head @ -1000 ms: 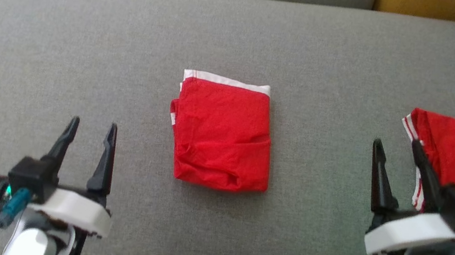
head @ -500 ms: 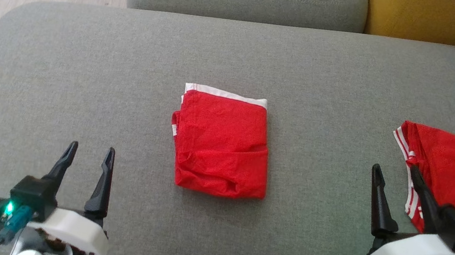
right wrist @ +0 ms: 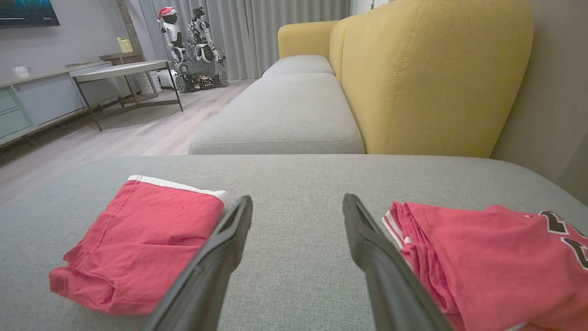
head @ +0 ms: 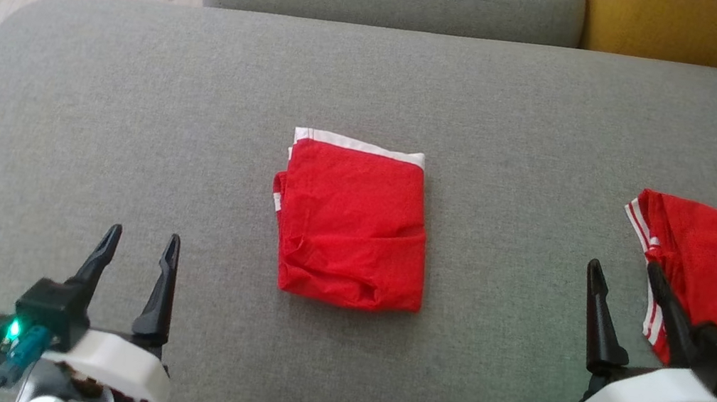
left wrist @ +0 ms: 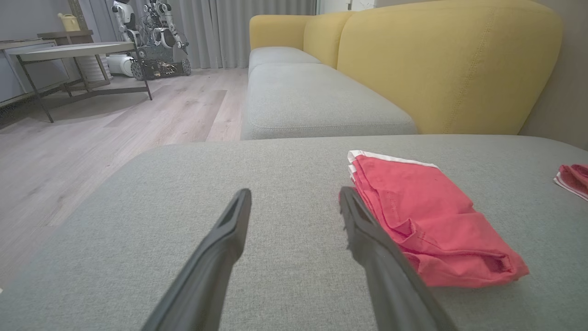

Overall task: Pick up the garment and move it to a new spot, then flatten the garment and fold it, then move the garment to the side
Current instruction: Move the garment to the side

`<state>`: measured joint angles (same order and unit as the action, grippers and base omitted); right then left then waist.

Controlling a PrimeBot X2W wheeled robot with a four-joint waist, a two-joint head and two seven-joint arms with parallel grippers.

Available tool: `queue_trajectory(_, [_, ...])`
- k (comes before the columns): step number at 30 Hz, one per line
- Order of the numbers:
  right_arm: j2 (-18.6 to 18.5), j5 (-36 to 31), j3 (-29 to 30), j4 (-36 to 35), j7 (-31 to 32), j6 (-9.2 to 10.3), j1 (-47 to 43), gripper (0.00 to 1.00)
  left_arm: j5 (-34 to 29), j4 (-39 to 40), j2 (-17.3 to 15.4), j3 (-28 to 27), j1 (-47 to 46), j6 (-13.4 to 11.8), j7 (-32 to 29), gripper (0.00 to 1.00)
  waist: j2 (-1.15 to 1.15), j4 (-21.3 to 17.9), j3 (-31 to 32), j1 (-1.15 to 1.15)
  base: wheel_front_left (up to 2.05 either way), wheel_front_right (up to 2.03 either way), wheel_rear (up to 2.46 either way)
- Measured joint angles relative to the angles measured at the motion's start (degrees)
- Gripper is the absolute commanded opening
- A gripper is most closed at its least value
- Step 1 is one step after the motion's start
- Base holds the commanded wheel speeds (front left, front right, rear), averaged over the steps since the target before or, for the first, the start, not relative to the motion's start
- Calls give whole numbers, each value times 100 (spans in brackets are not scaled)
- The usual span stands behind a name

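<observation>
Folded red garment on grey cushion (white-trimmed), both claws parted

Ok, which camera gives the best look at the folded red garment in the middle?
The head view: the folded red garment lies whole, seen from above, nothing across it. Both wrist views catch it low and slanted, with a finger overlapping one edge.

Grey sofa seat, yellow backrest, pale wood floor, grey curtains.
</observation>
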<state>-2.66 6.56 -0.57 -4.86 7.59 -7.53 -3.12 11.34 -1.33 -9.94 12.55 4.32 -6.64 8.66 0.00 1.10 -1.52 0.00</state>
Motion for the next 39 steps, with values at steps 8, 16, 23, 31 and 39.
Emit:
queue_trajectory(8, [0,1,21,160,-2,0,68,100,1,14,-10,40,-83,0,1,100,0,63,-147,0,0,0,0])
queue_trajectory(16, [-4,156,-557,1274,-35,0,1170,100,1,0,13,205,-749,116,148,100,0,284,-655,0,0,0,0])
queue_trajectory(23, [-18,444,-1235,2699,-230,0,1953,100,58,-326,227,344,-1169,216,368,100,0,648,-1075,1,0,0,0])
queue_trajectory(31, [-51,892,-1537,3767,-201,0,2464,100,91,-552,312,379,-1345,246,506,100,0,958,-1335,0,0,0,0])
queue_trajectory(39, [-74,1287,-2007,3999,-119,0,2724,0,91,-602,308,360,-1397,244,555,100,0,768,-1350,1,0,0,0])
